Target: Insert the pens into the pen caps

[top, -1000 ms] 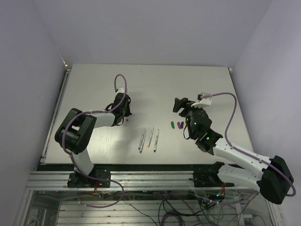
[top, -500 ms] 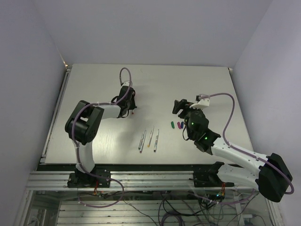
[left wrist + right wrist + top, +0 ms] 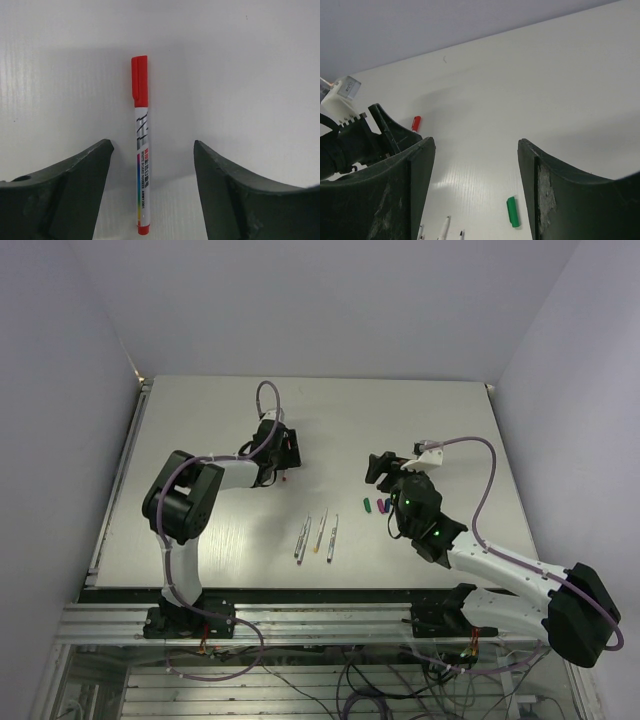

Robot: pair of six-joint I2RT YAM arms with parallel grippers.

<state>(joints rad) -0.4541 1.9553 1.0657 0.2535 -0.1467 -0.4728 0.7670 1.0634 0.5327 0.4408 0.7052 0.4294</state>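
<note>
a pale, matt desk [image 3: 200,420] fills the middle, plain lilac-grey walls [image 3: 330,300] rising from its far, left and right edges; an aluminium rail [image 3: 320,621] runs along its near edge, loose wires [image 3: 390,680] tangled below it

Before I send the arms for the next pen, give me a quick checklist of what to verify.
1. Red pen capped: ok, red cap sits on its end.
2. Left gripper clear of it: ok, open, fingers either side, not touching.
3. Right gripper free: ok, open, nothing between the fingers.
4. Uncapped pens in the open: ok, four lie side by side on the table.
5. Caps available: ok for green cap and purple cap; more caps, cannot tell.
</note>
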